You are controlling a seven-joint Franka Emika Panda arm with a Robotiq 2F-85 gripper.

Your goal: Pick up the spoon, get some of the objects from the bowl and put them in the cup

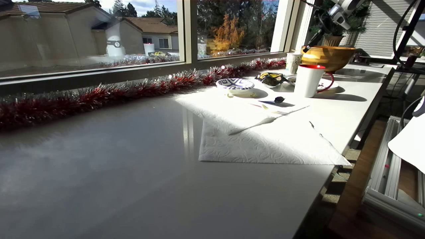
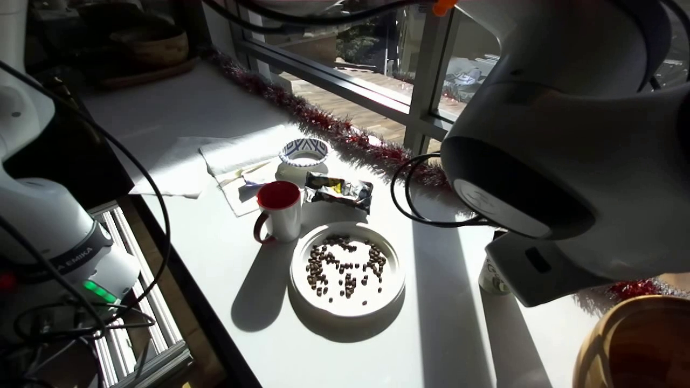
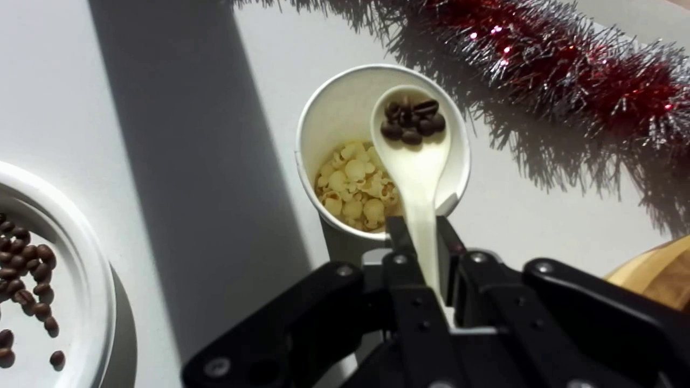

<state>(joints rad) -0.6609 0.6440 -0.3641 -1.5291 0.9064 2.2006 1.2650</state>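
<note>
In the wrist view my gripper (image 3: pixel 420 229) is shut on the handle of a white spoon (image 3: pixel 418 167). Several dark coffee beans (image 3: pixel 412 123) lie in the spoon's head. The head is above the open mouth of a paper cup (image 3: pixel 337 105) that has popcorn (image 3: pixel 353 183) inside. In an exterior view the gripper (image 1: pixel 308 46) points down beside the golden-brown wooden bowl (image 1: pixel 327 59); the bowl's edge also shows in the wrist view (image 3: pixel 660 272). The white mug (image 1: pixel 307 83) with red inside stands apart; it also shows in an exterior view (image 2: pixel 287 218). It is outside the wrist view.
A white plate (image 2: pixel 323 310) with many coffee beans is beside the mug. A wrapper (image 2: pixel 339 191), a patterned paper bowl (image 2: pixel 304 152) and paper towels (image 1: pixel 265 142) lie farther along. Tinsel (image 1: pixel 149 84) runs along the window. The arm (image 2: pixel 539 161) hides the gripper in an exterior view.
</note>
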